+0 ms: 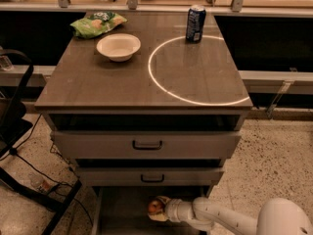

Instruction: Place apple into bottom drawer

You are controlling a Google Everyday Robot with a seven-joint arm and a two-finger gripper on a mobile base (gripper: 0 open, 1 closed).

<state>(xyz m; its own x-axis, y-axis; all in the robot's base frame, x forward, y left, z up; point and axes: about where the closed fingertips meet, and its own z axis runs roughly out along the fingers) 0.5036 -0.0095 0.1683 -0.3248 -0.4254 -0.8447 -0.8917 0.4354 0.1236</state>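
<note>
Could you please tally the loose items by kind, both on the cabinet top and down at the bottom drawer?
bowl: 1, on the cabinet top
can: 1, on the cabinet top
snack bag: 1, on the cabinet top
apple: 1, between the jaws of the gripper, over the bottom drawer
Total: 4
</note>
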